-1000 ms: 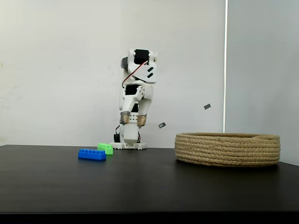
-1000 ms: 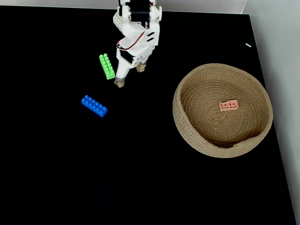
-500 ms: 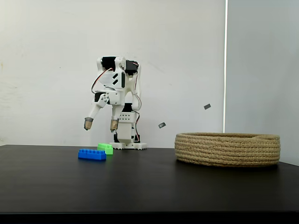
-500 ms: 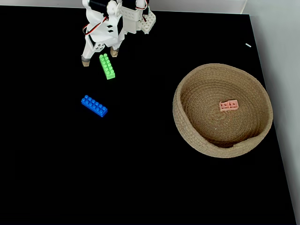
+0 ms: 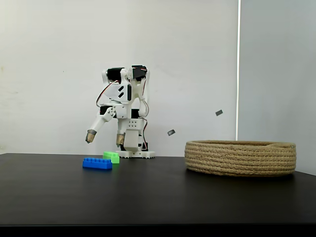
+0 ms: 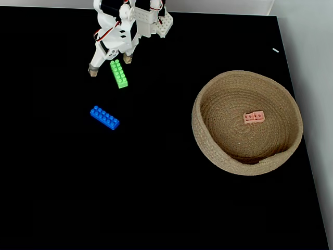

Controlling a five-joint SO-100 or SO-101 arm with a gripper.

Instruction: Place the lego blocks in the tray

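1. We find the end effector (image 6: pixel 110 63) spread wide with nothing in it, its two tan-tipped fingers (image 5: pixel 91 138) hanging above the tabletop (image 6: pixel 156 198) on either side of the far end of the green brick (image 6: pixel 118 74).
2. The green brick lies flat, studs up, close to the arm's base; the blue brick (image 6: pixel 104 117) lies apart from it, nearer the camera in the side view (image 5: pixel 97 163).
3. The pink brick (image 6: pixel 254 117) already sits inside the tray (image 6: pixel 208 148), which stands well apart to the right in the top view.
4. We judge the bricks light, rigid and smooth-sided: no crush risk, but they may slip or pivot if pinched off-centre.
5. We reckon the best hold is across the green brick's narrow width, at mid-length, on its flat side walls below the studs.
6. The blue brick, being about as long, looks as prone to swing; mid-length matters as much there.
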